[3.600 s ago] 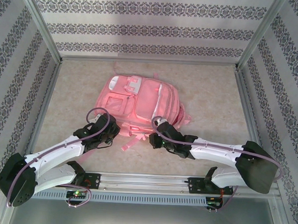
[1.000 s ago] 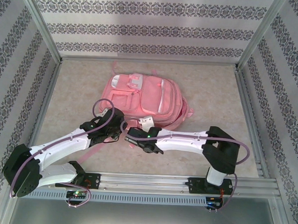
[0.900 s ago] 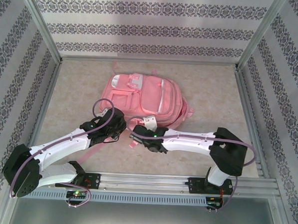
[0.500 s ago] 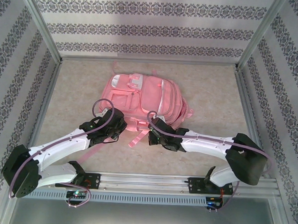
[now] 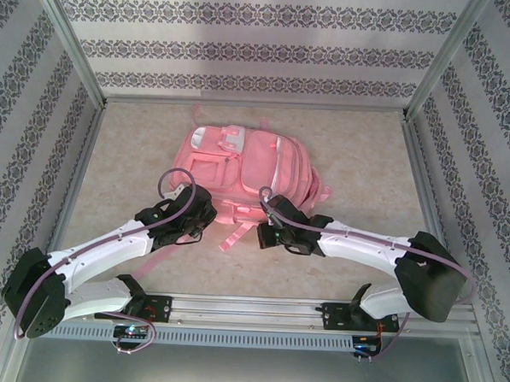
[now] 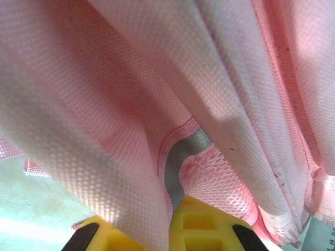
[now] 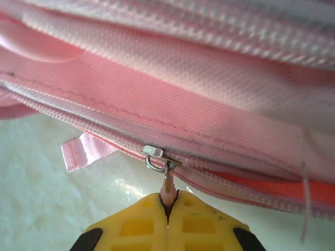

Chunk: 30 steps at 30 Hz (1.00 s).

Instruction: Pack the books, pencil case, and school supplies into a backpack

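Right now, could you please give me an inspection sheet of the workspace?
Surface: beige speckled table.
Job's things: pink backpack lying flat mid-table.
Clutter: nothing seen.
Grippers: left gripper shut on backpack fabric; right gripper shut on the zipper pull.
Cables: purple cables loop off both wrists, by the backpack's near edge.
Surroundings: patterned walls, aluminium frame.

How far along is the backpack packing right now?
Loading looks finished: the backpack lies on the table at the zipping stage. In hand: left tool pinches its fabric, right tool grips the zipper pull. Left: a gap shows beside the slider, so zipping probably isn't complete.
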### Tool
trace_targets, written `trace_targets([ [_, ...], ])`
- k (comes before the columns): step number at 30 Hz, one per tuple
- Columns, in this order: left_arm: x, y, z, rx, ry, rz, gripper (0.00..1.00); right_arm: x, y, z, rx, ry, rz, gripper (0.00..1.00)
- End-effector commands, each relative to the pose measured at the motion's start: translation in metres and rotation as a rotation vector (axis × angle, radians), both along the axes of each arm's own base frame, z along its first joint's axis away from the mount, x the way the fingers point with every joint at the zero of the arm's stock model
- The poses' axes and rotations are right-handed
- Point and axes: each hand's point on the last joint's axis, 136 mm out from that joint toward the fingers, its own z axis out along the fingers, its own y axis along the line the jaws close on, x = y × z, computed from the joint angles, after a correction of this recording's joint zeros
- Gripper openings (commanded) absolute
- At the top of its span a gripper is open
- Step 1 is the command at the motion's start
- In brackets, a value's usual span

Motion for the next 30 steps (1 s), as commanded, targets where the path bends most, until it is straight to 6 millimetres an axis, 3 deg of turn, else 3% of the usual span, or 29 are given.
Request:
trace_targets([
  [1, 0.014, 0.005, 0.017, 0.033, -0.081, 0.019, 0.00, -0.013, -0.001, 0.006, -0.001, 0.045, 0.106, 0.00],
  [6, 0.013, 0.006, 0.017, 0.049, -0.083, 0.007, 0.00, -0.004, -0.013, 0.019, 0.038, 0.009, 0.090, 0.00],
  [15, 0.012, 0.011, 0.021, 0.084, -0.095, -0.003, 0.00, -0.009, -0.035, 0.009, -0.050, 0.046, 0.110, 0.00],
  [23, 0.012, 0.012, 0.014, 0.106, -0.072, -0.026, 0.00, 0.003, -0.079, 0.001, -0.251, 0.056, -0.046, 0.00],
  [30, 0.009, 0.021, 0.008, 0.130, -0.059, -0.023, 0.00, 0.018, -0.136, 0.000, -0.353, 0.088, -0.295, 0.00],
])
